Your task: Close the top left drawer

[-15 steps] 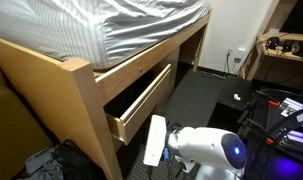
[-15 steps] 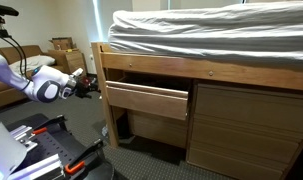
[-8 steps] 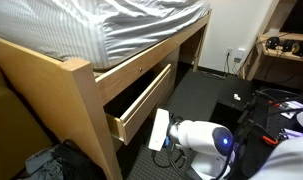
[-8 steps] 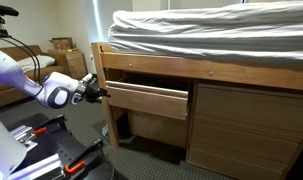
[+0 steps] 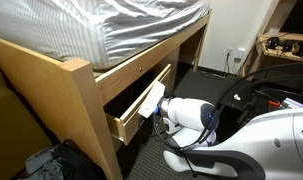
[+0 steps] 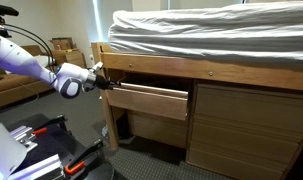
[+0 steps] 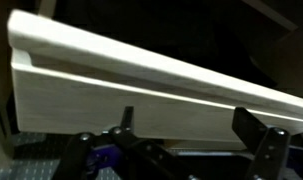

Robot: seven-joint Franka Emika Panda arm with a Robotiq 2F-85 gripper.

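Observation:
The top left drawer (image 5: 132,108) of pale blond wood stands pulled out from under the bed rail; it also shows in the exterior view from the front (image 6: 156,100). In the wrist view its flat front (image 7: 111,90) runs slantwise across the frame. My gripper (image 5: 154,106) is right at the drawer front, near its left end (image 6: 104,83). Its two dark fingers (image 7: 191,135) are spread apart and hold nothing, with the drawer front just ahead of them. I cannot tell whether they touch it.
The fixed bed rail (image 6: 221,68) and striped mattress (image 5: 111,30) lie above the drawer. A bed post (image 6: 112,110) stands left of it and closed wooden fronts (image 6: 253,125) to its right. A black box (image 5: 234,103) and cables are on the floor, and a desk (image 5: 286,52) stands behind.
The arm has swung in from the open floor toward the bed. The gripper has gone from well clear of the drawer to right at its front. The drawer has not moved.

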